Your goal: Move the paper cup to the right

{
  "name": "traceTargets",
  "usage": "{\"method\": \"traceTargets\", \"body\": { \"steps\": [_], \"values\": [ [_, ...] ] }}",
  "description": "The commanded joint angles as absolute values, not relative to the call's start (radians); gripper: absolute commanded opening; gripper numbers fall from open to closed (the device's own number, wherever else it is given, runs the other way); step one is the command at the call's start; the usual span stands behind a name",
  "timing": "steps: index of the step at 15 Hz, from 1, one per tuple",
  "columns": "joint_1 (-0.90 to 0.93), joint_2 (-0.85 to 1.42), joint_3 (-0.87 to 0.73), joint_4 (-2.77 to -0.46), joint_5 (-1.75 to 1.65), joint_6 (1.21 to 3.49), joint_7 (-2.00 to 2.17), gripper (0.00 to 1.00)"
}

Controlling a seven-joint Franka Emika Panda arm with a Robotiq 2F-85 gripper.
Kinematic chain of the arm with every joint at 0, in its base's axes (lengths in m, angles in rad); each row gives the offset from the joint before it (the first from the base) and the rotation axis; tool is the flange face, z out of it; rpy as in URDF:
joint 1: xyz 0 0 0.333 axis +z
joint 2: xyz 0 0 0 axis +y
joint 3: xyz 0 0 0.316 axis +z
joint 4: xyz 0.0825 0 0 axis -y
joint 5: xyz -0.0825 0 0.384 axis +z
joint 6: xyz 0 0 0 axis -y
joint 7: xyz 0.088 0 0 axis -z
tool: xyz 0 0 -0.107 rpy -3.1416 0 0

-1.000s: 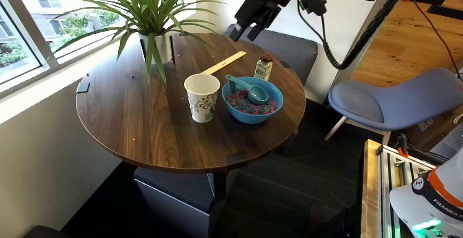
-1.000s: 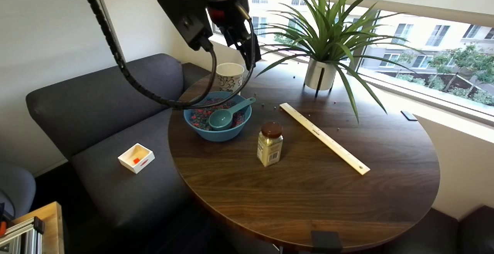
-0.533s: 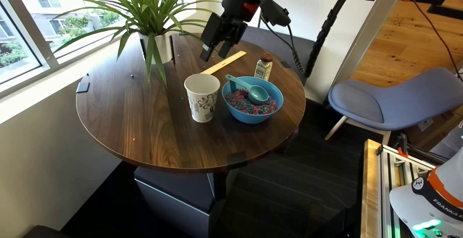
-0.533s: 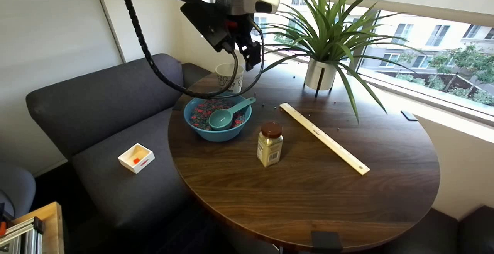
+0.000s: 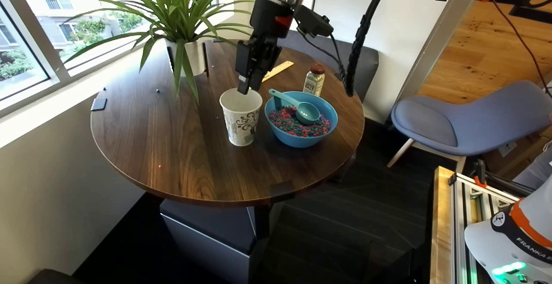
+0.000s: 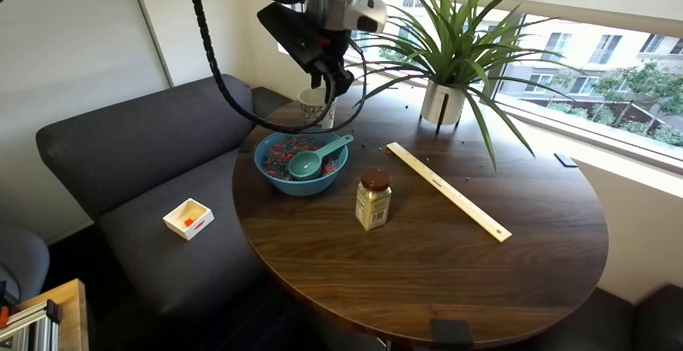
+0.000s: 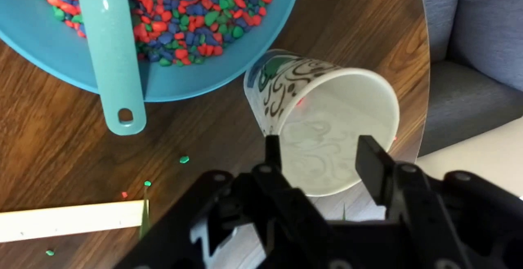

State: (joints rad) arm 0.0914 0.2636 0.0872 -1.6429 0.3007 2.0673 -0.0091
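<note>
The cream-white paper cup [image 5: 241, 122] with a dark swirl print stands upright on the round wooden table, close beside the blue bowl. It also shows in an exterior view [image 6: 311, 112], partly behind the arm's cable. In the wrist view the cup [image 7: 327, 117] lies below the jaws, its open mouth facing the camera. My gripper [image 7: 319, 142] is partly open and empty, its fingertips overlapping the cup's mouth. In an exterior view the gripper [image 5: 250, 86] hangs just above the cup's far rim. I cannot tell whether a finger touches the rim.
The blue bowl [image 5: 297, 139] holds coloured pebbles and a teal scoop [image 5: 307, 112]. A brown-capped jar [image 6: 373, 201] and a wooden ruler [image 6: 448, 191] lie beyond. A potted plant [image 5: 192, 57] stands near the window. The table edge [image 5: 207, 200] curves around.
My gripper has come down and toward the cup, leftward in one exterior view and downward in the other. It is closing. The cup, bowl and other objects have not moved.
</note>
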Motion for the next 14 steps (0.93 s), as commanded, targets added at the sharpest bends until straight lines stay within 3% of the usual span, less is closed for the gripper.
{"method": "traceTargets", "body": {
  "steps": [1,3,4,5,8,14],
  "values": [
    [0.083,0.306,0.093,-1.607,0.284,2.011,-0.004,0.51],
    [0.082,0.319,0.092,-1.603,0.278,1.995,-0.001,0.5],
    [0.084,0.325,0.091,-1.601,0.272,1.993,0.003,0.44],
    [0.086,0.33,0.09,-1.597,0.263,1.987,0.004,0.25],
    [0.085,0.338,0.09,-1.588,0.248,1.961,0.001,0.01],
    [0.071,0.276,0.09,-1.595,0.251,1.894,-0.025,0.01]
  ]
}}
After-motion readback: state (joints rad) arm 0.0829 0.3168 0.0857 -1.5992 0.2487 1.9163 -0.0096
